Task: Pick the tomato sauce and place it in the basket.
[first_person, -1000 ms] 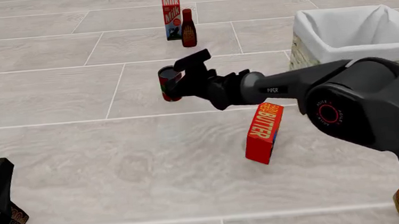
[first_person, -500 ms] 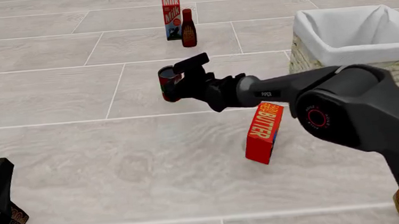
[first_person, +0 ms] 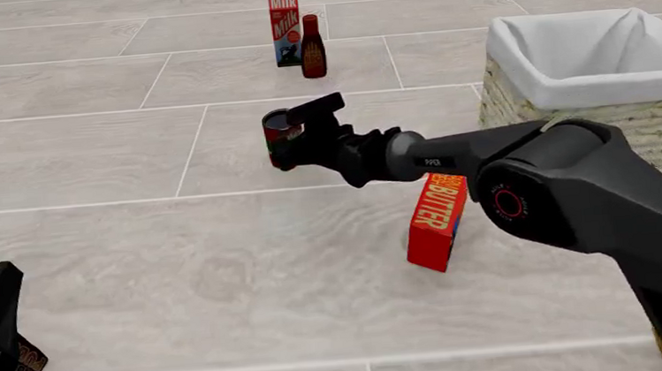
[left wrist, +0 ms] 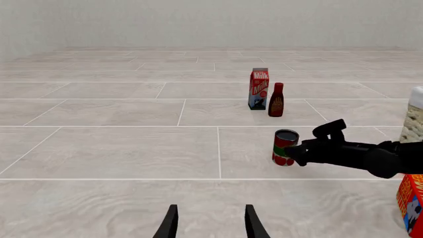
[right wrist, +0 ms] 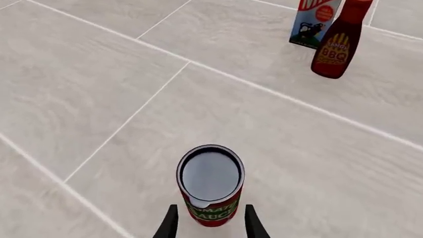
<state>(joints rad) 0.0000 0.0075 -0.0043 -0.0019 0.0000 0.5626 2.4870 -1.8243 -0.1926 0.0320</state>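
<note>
The tomato sauce [first_person: 278,136] is a small can with a red and green label and a dark top. It stands upright on the tiled floor left of the basket [first_person: 584,90]. My right gripper [first_person: 289,146] reaches across to it and is open. In the right wrist view the tomato sauce [right wrist: 210,184] sits between the two fingertips of the right gripper [right wrist: 210,221], with small gaps on both sides. My left gripper [first_person: 5,273] rests low at the near left and is open and empty [left wrist: 210,223]. From there the tomato sauce [left wrist: 286,147] shows ahead to the right.
A milk carton [first_person: 284,25] and a dark BBQ bottle [first_person: 313,47] stand behind the can. A red butter box [first_person: 438,219] stands tilted under my right forearm. A small dark item with an orange label [first_person: 28,362] lies beside the left gripper.
The right arm has moved its gripper a little left and down, its elbow shifting left and down. The can stays where it was. The left arm has not moved.
</note>
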